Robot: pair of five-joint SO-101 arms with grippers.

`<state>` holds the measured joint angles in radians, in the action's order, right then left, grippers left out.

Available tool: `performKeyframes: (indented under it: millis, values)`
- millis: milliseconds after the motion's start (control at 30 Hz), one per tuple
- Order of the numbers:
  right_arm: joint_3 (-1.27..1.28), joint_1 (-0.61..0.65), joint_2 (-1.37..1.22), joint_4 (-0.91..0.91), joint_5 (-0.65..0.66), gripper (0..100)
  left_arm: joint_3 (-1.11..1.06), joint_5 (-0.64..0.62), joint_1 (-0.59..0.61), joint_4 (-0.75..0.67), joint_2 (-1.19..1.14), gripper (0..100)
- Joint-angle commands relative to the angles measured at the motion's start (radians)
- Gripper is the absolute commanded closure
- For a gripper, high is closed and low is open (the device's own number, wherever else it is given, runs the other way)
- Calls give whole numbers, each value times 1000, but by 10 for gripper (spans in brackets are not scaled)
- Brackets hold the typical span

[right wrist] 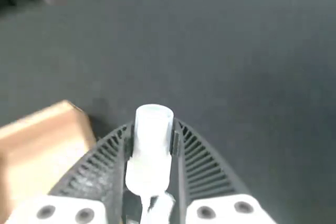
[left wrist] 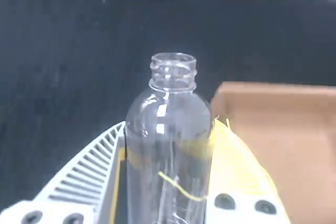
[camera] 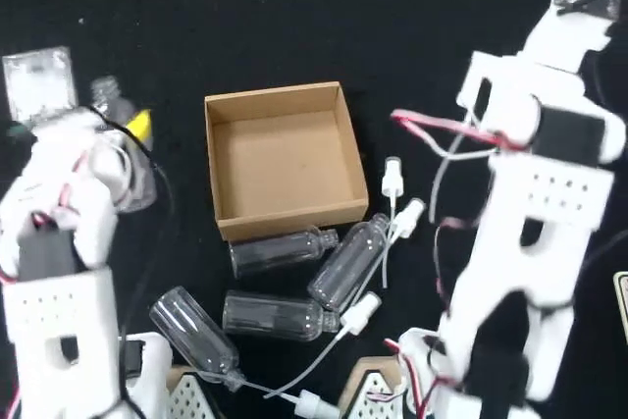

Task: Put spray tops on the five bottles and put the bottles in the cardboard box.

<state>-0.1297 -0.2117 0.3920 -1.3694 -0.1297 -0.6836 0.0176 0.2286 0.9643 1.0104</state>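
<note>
Closest to my bases, a loose spray top lies on the black table, well out from the near wall of the cardboard box. Between it and the box, four clear bottles lie on their sides. The left bottle is out past the box's near left corner. The middle bottle has a second spray top at its neck. The slanted bottle lies off the box's near right corner, and the wall bottle lies just beside the near wall. A corner spray top sits by the slanted bottle's neck, and a side spray top stands just off the box's right wall. The box stands with its top open.

My left pincer, at the box's left side, is closed on the held bottle, whose threaded mouth points away from me. My right pincer, to the box's right, is clamped around the held spray top, with a corner of the box near it.
</note>
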Motion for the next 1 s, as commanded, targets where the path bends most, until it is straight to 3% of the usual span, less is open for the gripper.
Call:
performKeyframes:
  millis: [0,300,467,600,800,967]
  values:
    - [-111,61,127,2,-41,979,-88,3,-148,-176,196,916]
    - [-205,311,197,164,-132,978,-435,3,-404,-439,494,916]
    - [-220,443,208,183,-129,980,-691,3,-426,-600,700,916]
    - [-216,479,246,210,-129,980,-812,3,-435,-605,824,916]
    - [-165,489,360,216,-130,980,-852,-2,-435,-608,798,916]
    - [-24,647,418,330,-130,979,-869,-3,-437,-608,798,916]
